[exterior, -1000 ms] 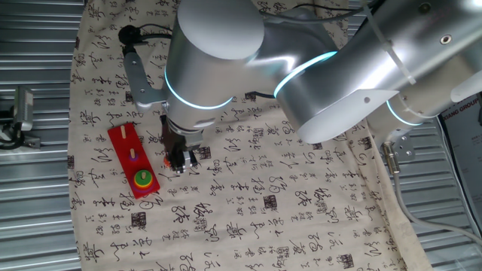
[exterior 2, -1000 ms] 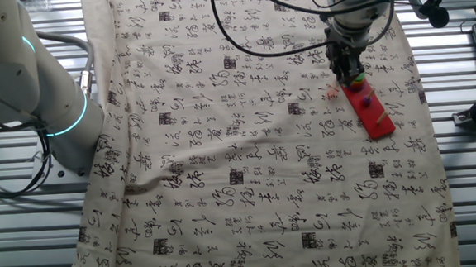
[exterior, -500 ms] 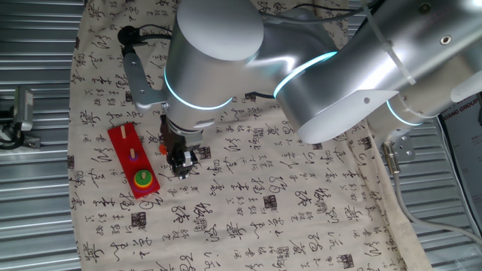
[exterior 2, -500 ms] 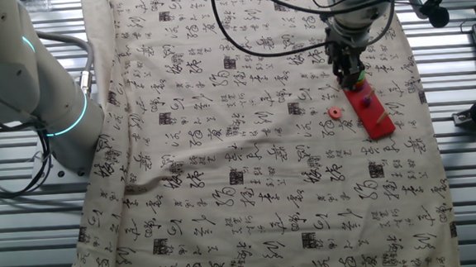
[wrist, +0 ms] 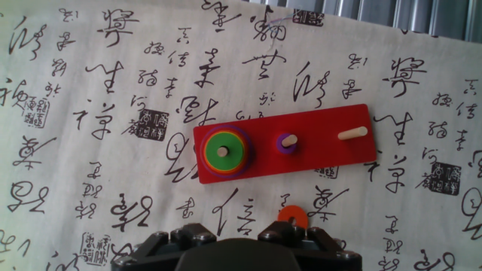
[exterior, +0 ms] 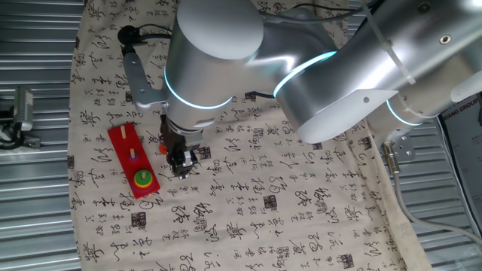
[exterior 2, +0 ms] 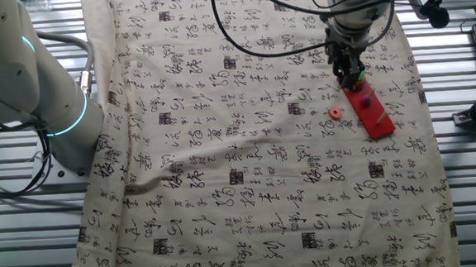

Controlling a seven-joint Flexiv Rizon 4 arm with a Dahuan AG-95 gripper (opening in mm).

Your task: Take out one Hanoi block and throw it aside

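Hand view showed us the small flat orange-red Hanoi block (wrist: 292, 216) lying on the cream cloth printed with black calligraphy (wrist: 90, 90), just beside the long edge of the long red rectangular peg board (wrist: 285, 143) and apart from it. We saw the disc's near edge partly hidden by the dark body of the two-finger gripper (wrist: 233, 252) at the bottom of the picture. On the board we noted a stack topped by a green disc (wrist: 222, 152) on one end peg, a small purple disc (wrist: 287, 142) on the middle peg, and a bare wooden peg (wrist: 352, 133) at the other end.

From one fixed view we found the gripper (exterior: 181, 162) hanging low over the cloth just beside the board (exterior: 132, 160), with the orange-red disc (exterior: 161, 149) showing as a small spot between them. We could not tell from any picture whether the fingers stood apart or together; nothing appeared to be held in them.

In the other fixed view we saw the disc (exterior 2: 334, 113) resting on the cloth near the board (exterior 2: 369, 110), below the gripper (exterior 2: 350, 77). The base of the silver robot arm (exterior 2: 28, 88) stood at the side edge of the table.
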